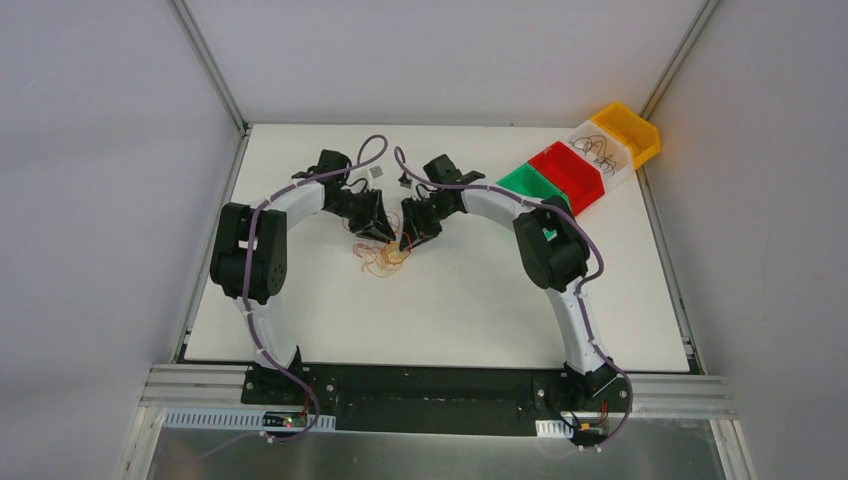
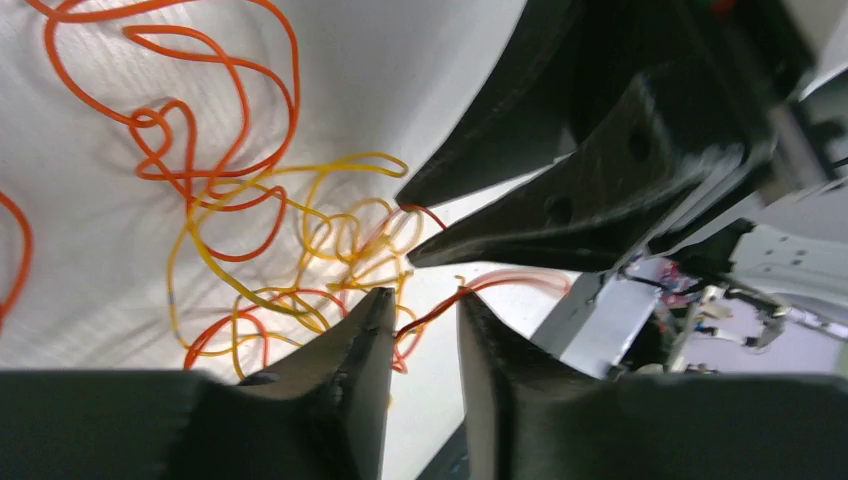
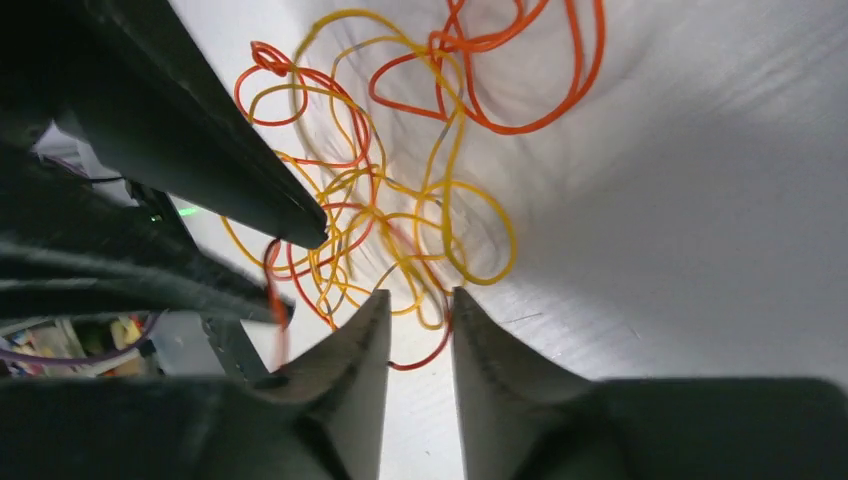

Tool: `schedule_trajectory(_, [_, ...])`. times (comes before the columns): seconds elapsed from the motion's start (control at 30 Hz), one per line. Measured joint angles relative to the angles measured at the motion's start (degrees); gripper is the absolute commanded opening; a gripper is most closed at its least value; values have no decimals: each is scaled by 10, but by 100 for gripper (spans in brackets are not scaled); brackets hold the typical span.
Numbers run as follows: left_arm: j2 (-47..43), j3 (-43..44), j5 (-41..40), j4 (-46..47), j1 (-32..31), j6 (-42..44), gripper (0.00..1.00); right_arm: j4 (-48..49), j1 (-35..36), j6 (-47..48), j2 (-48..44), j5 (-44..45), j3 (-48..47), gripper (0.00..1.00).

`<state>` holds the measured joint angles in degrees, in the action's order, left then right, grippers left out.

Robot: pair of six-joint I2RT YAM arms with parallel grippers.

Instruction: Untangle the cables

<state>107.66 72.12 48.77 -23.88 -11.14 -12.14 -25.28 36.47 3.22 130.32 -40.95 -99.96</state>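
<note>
The cables (image 1: 385,258) lie as a small tangle of thin orange, yellow and red curly wires on the white table, mid-table. Both grippers come down on it from the far side, tips nearly meeting. My left gripper (image 1: 381,233) is open with a narrow gap. In the left wrist view a red wire (image 2: 440,305) crosses that gap between the tips of the left gripper (image 2: 425,298). My right gripper (image 1: 408,238) is open too. In the right wrist view a red loop (image 3: 425,355) spans the gap of the right gripper (image 3: 417,296), with the tangle (image 3: 400,200) just beyond.
A row of bins stands at the back right: green (image 1: 530,185), red (image 1: 570,172), white (image 1: 600,150) holding dark wires, yellow (image 1: 630,130). Two small grey pieces (image 1: 377,172) are mounted on the grippers. The other arm's black fingers (image 2: 560,210) crowd each wrist view.
</note>
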Motion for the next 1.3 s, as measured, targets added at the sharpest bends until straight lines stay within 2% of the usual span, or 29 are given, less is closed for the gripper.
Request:
schedule_trajectory(0.07, [0, -5, -5, 5, 4, -6, 0, 0, -2, -2, 0, 2, 0, 2])
schedule_trajectory(0.1, [0, -8, -5, 7, 7, -9, 0, 0, -4, -2, 0, 2, 0, 0])
schedule_trajectory(0.27, [-3, -35, -19, 7, 42, -10, 0, -7, -32, 7, -19, 2, 31, 0])
schedule_trajectory(0.5, [-49, -60, -48, -32, 138, 16, 0, -36, -95, 33, -141, 0, 100, 0])
schedule_trajectory(0.73, [-67, -62, -73, -75, 197, 55, 0, -44, -124, 45, -238, -27, 100, 0])
schedule_trajectory(1.0, [-65, -50, -67, -123, 236, 71, 0, -72, -134, 57, -246, -56, 57, 0])
schedule_trajectory(1.03, [-65, -46, -71, -123, 242, 77, 0, -76, -137, 59, -247, -55, 52, 2])
schedule_trajectory(1.13, [-60, -40, -85, -124, 275, 92, 0, -83, -155, 58, -252, -47, 41, 43])
schedule_trajectory(1.17, [-59, -39, -82, -124, 282, 92, 0, -84, -159, 56, -252, -36, 36, 49])
schedule_trajectory(1.3, [-57, -38, -52, -124, 268, 81, 0, -84, -144, 45, -240, 11, 18, 50])
